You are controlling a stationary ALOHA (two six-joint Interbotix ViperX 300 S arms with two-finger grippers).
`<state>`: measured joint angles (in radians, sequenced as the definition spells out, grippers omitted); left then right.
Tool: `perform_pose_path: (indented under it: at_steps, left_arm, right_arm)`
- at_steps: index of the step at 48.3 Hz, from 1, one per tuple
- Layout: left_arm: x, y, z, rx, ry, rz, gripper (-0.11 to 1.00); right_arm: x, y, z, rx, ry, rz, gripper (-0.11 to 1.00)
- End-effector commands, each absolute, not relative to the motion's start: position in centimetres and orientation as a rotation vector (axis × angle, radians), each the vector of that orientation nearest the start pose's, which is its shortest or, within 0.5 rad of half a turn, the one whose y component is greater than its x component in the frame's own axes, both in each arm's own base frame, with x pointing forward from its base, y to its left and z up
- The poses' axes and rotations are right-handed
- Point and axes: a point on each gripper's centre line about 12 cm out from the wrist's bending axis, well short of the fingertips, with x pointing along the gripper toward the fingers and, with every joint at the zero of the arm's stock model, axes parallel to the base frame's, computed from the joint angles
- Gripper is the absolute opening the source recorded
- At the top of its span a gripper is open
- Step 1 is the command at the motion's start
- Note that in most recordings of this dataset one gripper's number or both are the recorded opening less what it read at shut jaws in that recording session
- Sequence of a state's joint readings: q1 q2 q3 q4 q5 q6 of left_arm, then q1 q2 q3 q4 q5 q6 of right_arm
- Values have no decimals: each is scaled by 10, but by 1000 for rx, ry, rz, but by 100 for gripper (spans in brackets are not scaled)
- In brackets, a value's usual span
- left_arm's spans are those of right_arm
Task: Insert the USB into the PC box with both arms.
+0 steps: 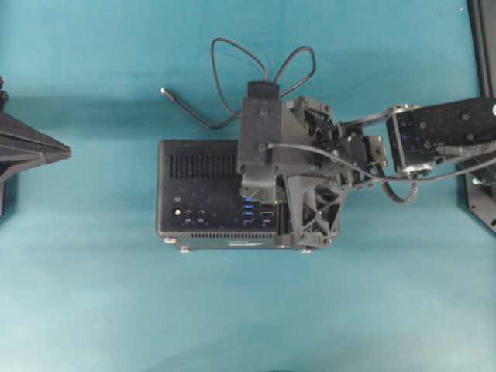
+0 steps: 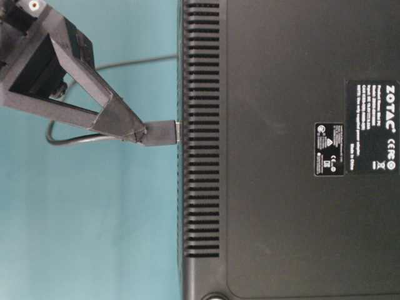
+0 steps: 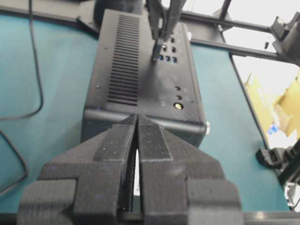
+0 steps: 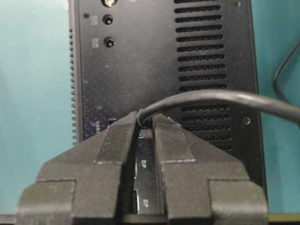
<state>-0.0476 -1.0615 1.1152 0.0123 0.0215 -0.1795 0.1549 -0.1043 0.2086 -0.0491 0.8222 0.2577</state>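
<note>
The black rectangular PC box (image 1: 203,186), a vented mini computer case with blue ports on its upward face, is lying on the teal-covered counter (image 1: 93,294) near the middle of the overhead view. The thin black USB cable (image 1: 232,74) is looping over the counter behind the box, with its free plug (image 1: 166,92) resting apart from the case.

The right end effector (image 2: 134,132) is reaching over the box and pinching the cable's other plug (image 2: 161,132) between its narrow black fingers. In the table-level view the metal tip of that plug is touching, or sitting just at, the port face of the box beside the row of vent slots (image 2: 200,125). In the right wrist view the cable (image 4: 211,99) is arching out from between the closed fingers (image 4: 117,140), right over the blue ports; whether the plug is already seated is hidden by the fingers.

The left end effector (image 3: 137,140) is hanging short of the near end of the box, not touching it, its ribbed fingers pressed together on nothing.
</note>
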Motion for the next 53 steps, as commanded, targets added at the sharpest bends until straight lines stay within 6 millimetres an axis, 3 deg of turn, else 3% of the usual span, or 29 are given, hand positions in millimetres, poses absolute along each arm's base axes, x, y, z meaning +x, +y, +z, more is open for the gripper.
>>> perform_pose_path:
  at_steps: [1,19,33,38,53]
  left_arm:
    - [186,-9,306,-164,61,-46,0]
    - [186,-9,307,-164,61,-46,0]
    - [185,-9,305,-164,65,-45,0]
    - [185,-9,305,-164,68,-45,0]
    - [185,-9,305,-164,67,-45,0]
  right_arm:
    - [390,82,308,139,934,65,9]
    - [389,55,293,130,964,-9,9]
    - [390,85,292,152,951,71,9]
    - [390,88,292,157,951,77,9]
    - [394,55,295,155,932,-1,9]
